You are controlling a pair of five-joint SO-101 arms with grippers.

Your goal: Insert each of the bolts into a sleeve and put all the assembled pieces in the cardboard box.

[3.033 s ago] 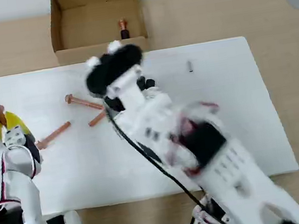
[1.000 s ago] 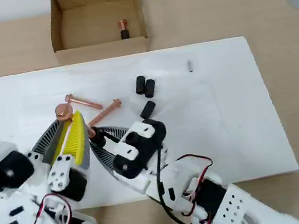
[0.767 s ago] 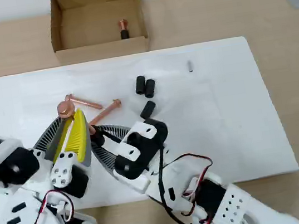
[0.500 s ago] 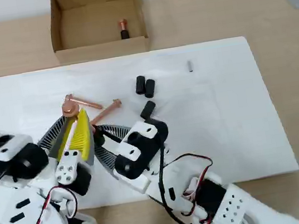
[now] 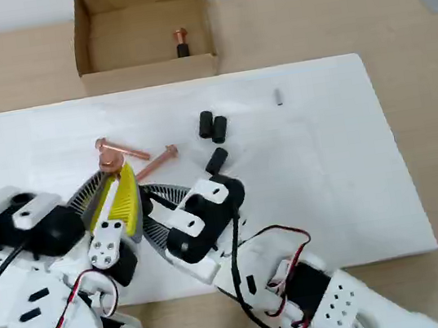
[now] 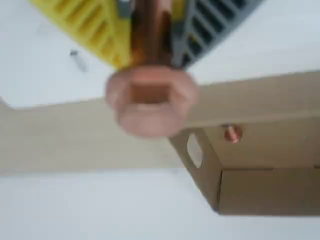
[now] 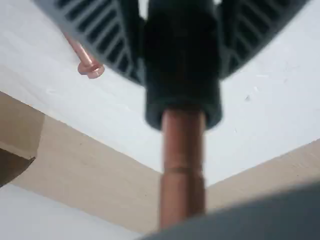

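A white board (image 5: 329, 180) lies on a wooden table (image 5: 432, 99). The cardboard box (image 5: 83, 36) sits at its far edge with one assembled piece (image 5: 180, 42) inside. In the high view, loose bolts (image 5: 155, 163) and three spare sleeves (image 5: 205, 122) lie between the box and the arms. The left gripper (image 5: 113, 171) has carried its bolt (image 5: 109, 160) boxward, in beside the right gripper (image 5: 144, 200), though both are well short of the box. The left wrist view shows that bolt's head (image 6: 150, 97) jutting from yellow and grey fingers (image 6: 85, 25) clamped on it. In the right wrist view the jaws pinch a black sleeve (image 7: 182, 75) with the copper shank (image 7: 182, 170) entering it. Mating looks begun, with boxing still ahead.
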